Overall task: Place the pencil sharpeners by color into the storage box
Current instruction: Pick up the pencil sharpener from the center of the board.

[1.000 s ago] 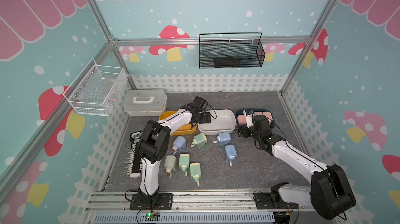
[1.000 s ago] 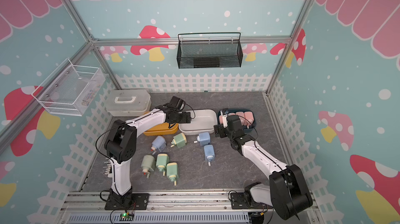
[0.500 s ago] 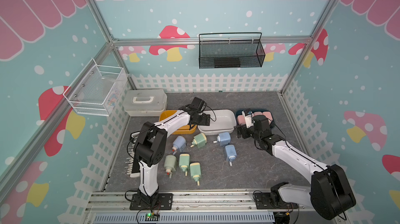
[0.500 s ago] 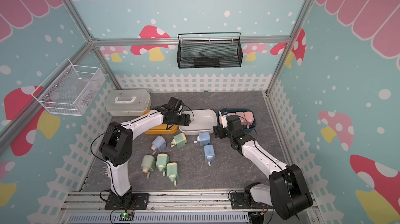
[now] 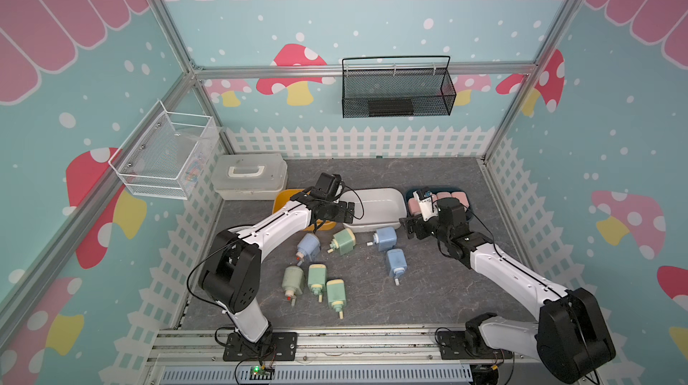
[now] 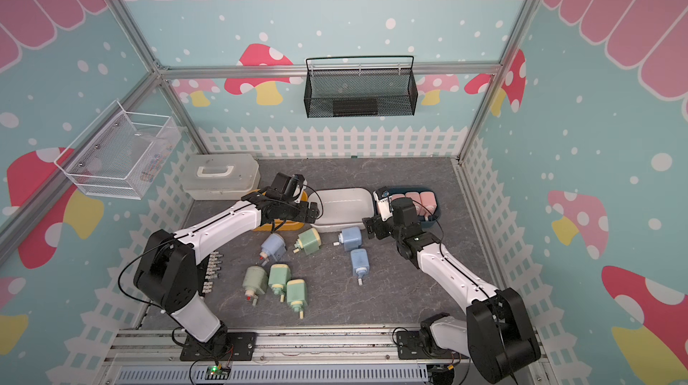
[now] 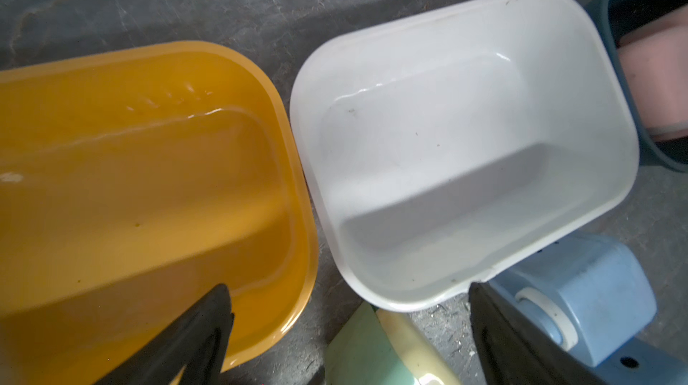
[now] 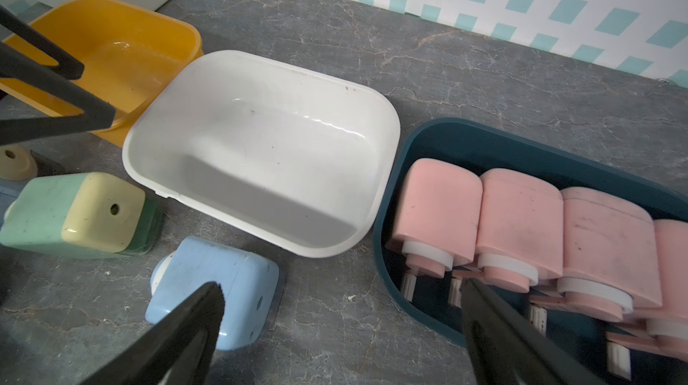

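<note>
Left gripper (image 7: 352, 331) and right gripper (image 8: 340, 290) gape wide, empty. In a top view, pink sharpeners (image 5: 452, 198) fill the blue tray (image 5: 470, 214), right of centre. The right gripper should straddle the central blue sharpener (image 5: 385, 238) squarely, across flat sides.

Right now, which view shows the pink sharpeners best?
The right wrist view: four pink sharpeners sit in the dark tray, close up. The left wrist view catches only an edge; both top views show them small, partly behind the right arm.

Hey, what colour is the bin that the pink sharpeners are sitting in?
Dark teal. The bin shows best in the right wrist view.
</note>
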You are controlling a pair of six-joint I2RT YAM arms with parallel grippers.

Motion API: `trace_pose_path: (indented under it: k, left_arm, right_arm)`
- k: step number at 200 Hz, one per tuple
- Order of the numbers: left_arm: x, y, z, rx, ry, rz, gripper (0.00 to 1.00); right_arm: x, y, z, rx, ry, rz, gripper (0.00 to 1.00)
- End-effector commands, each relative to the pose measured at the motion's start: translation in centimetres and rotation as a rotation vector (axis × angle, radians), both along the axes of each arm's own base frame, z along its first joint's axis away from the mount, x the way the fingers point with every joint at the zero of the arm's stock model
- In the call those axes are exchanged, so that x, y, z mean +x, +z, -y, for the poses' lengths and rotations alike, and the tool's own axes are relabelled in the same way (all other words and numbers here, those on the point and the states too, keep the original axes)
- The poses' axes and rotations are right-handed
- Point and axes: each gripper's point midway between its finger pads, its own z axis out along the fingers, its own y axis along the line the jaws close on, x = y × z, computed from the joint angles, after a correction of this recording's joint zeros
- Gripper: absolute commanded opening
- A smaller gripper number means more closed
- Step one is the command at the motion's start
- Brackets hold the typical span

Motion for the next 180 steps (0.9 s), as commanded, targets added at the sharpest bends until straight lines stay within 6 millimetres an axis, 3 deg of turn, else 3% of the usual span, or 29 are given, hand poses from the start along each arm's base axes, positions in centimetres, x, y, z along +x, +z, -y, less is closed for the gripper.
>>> trace_pose_path:
  k: [1, 30, 108, 153, 180]
  left_arm:
    - [-1.3, 1.4, 0.5, -0.047, -0.067, 0.07, 0.99]
    - [-3.3, 1.9, -0.6, -0.05, -0.121, 0.178, 0.99]
    - [-9.6, 2.8, -0.3, -0.08, -0.369, 0.455, 0.98]
    - [-9.8, 2.1, -0.2, -0.018, -0.428, 0.431, 0.96]
    - [-9.6, 0.3, -1.8, 0.143, -0.452, 0.365, 0.96]
  right_arm:
    - [-0.6, 1.0, -0.7, 0.011, 0.076, 0.045, 0.99]
    - [-1.1, 1.1, -1.3, 0.014, 0.125, 0.052, 0.99]
    - [-0.4, 1.6, -1.4, 0.017, 0.11, 0.064, 0.99]
    - [-0.1, 2.6, -1.4, 0.044, 0.095, 0.077, 0.98]
    - [-0.2, 3.2, -1.4, 0.047, 0.099, 0.095, 0.98]
